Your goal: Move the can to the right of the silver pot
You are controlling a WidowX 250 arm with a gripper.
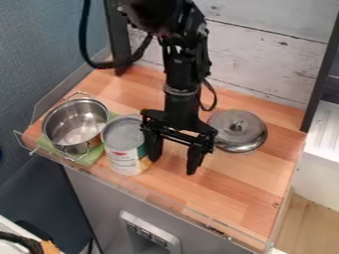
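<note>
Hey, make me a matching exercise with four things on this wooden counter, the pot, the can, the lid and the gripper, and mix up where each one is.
Column one:
1. Shiny silver two-handled pot
2. Cylindrical can with a white label
3. Round silver metal lid
4. Black two-finger gripper

Column two:
A. Between the can and the lid, with its fingers apart
B. Farthest right of the four in the picture
C. Farthest left of the four, over a flat green cloth or mat
D. Between the pot and the gripper

Right pairs: 1-C, 2-D, 3-B, 4-A
</note>
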